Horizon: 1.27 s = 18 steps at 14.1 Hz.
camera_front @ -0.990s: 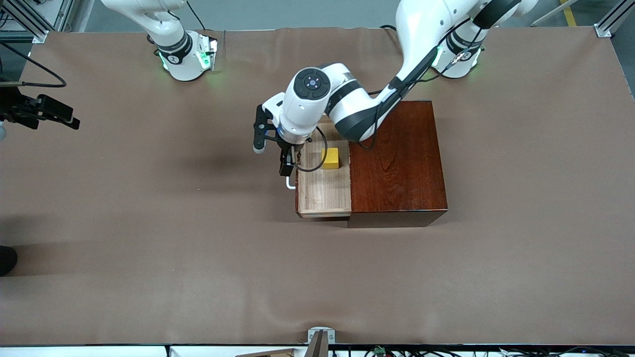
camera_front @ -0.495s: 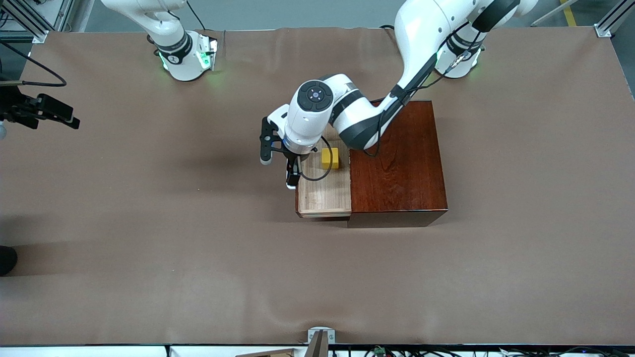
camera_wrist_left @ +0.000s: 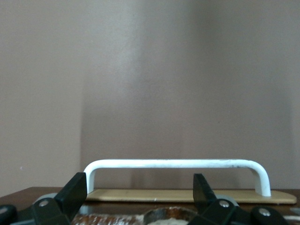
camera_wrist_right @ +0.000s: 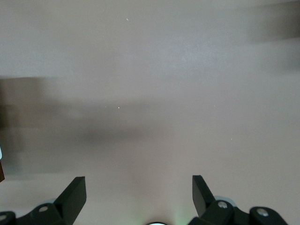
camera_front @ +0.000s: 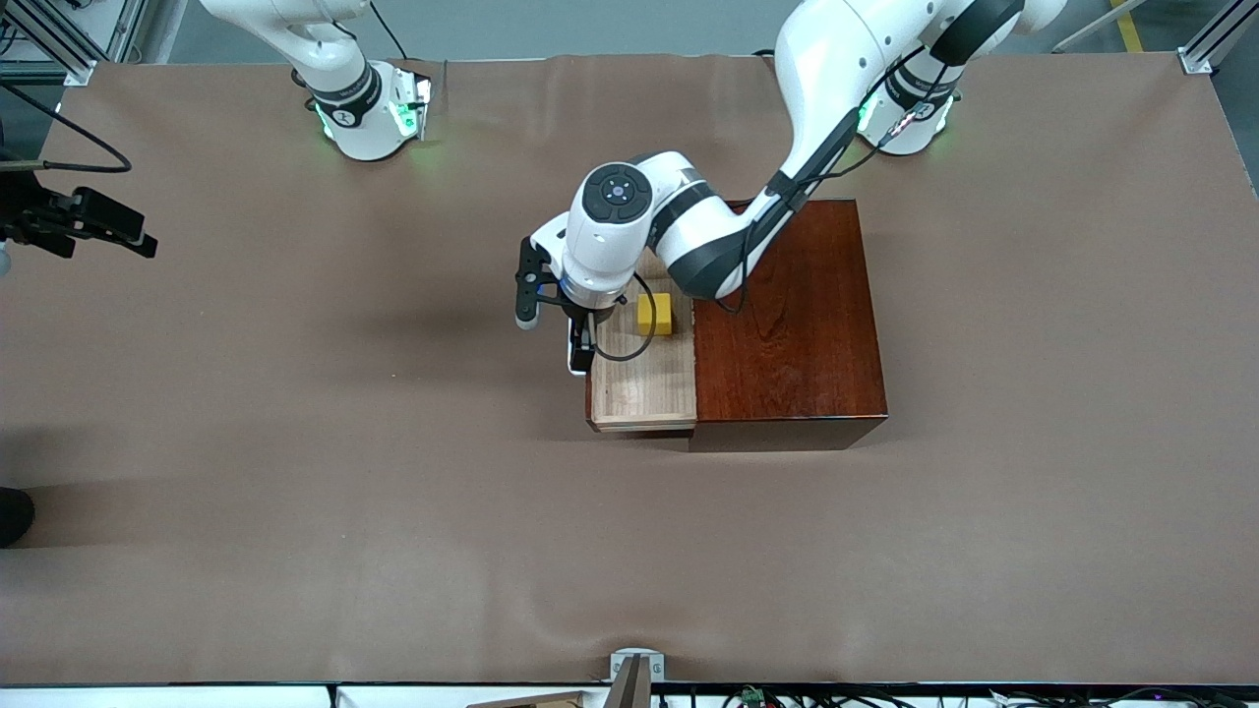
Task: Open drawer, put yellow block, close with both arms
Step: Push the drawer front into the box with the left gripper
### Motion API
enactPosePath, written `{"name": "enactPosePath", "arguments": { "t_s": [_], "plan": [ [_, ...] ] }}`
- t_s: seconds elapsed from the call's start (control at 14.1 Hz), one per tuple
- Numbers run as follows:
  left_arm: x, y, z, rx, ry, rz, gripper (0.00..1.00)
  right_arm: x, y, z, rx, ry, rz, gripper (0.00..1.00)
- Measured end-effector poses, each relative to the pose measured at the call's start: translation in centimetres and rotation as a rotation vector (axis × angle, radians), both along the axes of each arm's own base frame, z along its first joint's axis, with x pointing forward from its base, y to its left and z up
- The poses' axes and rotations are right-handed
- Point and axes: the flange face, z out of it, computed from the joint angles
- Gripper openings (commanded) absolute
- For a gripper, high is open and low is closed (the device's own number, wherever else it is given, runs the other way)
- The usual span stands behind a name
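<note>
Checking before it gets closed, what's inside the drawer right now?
The yellow block sits in the open drawer. The left arm covers the tray's end nearest the robots' bases, so that part can't be checked.

Yellow block (camera_front: 654,314); light-wood drawer (camera_front: 644,388), white handle (camera_wrist_left: 176,164); reddish-brown box (camera_front: 787,324); brown table (camera_front: 295,442).
</note>
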Motion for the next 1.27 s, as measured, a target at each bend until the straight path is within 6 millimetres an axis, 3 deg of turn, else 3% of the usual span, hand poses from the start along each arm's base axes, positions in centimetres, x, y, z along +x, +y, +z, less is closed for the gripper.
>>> {"name": "enactPosePath", "arguments": {
  "t_s": [0.35,0.99,1.27],
  "plan": [
    [0.3,0.2,0.1,0.018,0.007,0.003,1.00,0.1,-0.2,-0.2,0.000,0.002,-0.003,1.00],
    [1.4,3.2,2.3,0.167,0.062,0.034,1.00,0.2,-0.2,0.1,-0.001,-0.006,-0.004,1.00],
    [1.9,4.7,2.1,0.233,0.091,0.051,1.00,0.1,-0.4,0.1,-0.001,-0.006,-0.007,1.00]
  ]
}}
